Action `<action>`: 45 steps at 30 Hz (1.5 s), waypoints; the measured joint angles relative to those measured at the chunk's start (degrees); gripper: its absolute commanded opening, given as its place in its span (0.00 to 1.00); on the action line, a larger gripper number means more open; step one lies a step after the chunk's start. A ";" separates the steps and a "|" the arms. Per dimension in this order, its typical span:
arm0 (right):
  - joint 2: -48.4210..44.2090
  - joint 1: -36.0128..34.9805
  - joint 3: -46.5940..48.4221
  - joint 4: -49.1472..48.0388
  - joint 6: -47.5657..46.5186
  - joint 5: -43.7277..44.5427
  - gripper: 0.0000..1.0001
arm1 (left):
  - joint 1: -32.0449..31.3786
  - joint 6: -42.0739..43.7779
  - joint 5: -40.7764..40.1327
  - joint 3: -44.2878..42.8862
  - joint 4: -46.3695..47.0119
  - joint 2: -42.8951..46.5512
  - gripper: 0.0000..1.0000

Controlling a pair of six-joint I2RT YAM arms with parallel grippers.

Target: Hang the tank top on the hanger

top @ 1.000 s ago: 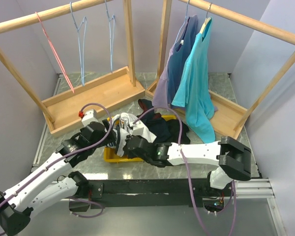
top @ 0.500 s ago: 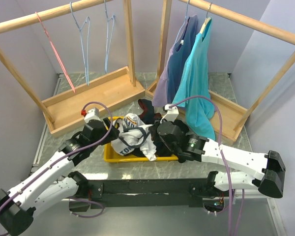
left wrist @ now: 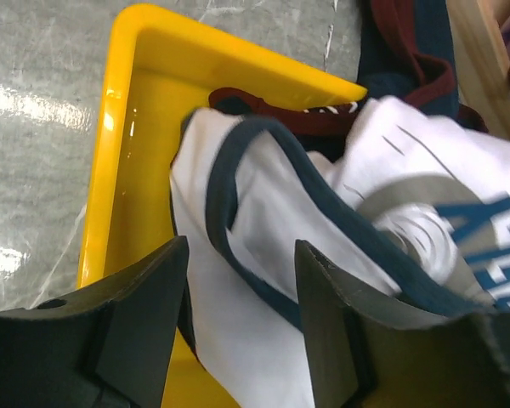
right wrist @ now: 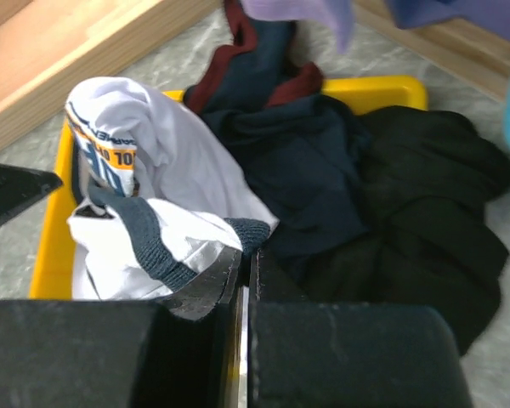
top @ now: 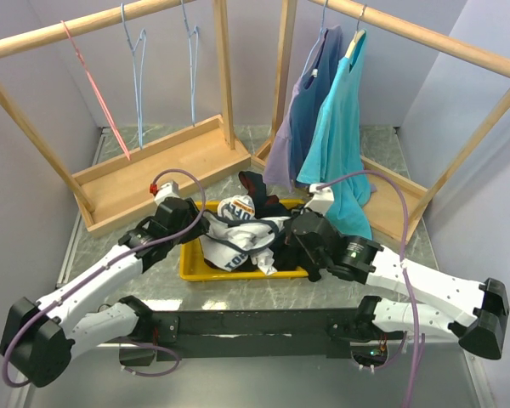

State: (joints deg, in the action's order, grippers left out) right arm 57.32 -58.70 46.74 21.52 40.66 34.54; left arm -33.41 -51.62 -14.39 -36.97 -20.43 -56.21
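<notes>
The tank top (top: 236, 231) is bunched up, white with navy trim, at the left end of a yellow bin (top: 189, 270). My right gripper (top: 278, 235) is shut on a navy-trimmed edge of it; the right wrist view shows the jaws (right wrist: 245, 253) pinching that ribbed trim. My left gripper (top: 206, 224) reaches in from the left, open. Its fingers (left wrist: 242, 248) straddle a white fold with a navy band (left wrist: 263, 255) and are not pressed on it. Two light-blue wire hangers (top: 138, 59) hang on the back-left rail.
A pink-red hanger (top: 92, 83) hangs on the left wooden rack (top: 153, 174). Dark navy and black garments (right wrist: 357, 187) fill the bin's right half. A turquoise T-shirt (top: 336, 144) and a purple-blue shirt (top: 302, 110) hang on the right rack, close behind my right arm.
My right arm swung from the bin's left side to its right, dragging the tank top's edge along. My left gripper moved in over the tank top and its jaws narrowed.
</notes>
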 measured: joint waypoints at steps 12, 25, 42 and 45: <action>-5.38 2.67 -3.30 3.28 0.83 0.11 0.00 | 0.39 0.37 0.22 0.33 6.03 -8.15 0.28; -3.08 3.58 14.34 6.54 -6.78 -1.20 0.00 | 0.39 6.64 1.40 -9.20 1.40 -0.61 0.01; 15.69 7.23 74.27 3.30 -28.70 -2.58 0.00 | 0.39 19.87 3.93 -75.87 -1.44 -12.04 0.01; 15.96 7.39 77.88 -0.09 -31.15 -3.28 0.00 | 0.39 21.05 4.55 -82.38 -0.94 -15.02 0.01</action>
State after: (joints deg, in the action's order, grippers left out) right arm 73.28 -51.31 124.62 21.43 9.52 31.27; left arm -33.01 -30.57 -9.85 -119.35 -21.37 -71.22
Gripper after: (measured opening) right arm 0.030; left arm 0.025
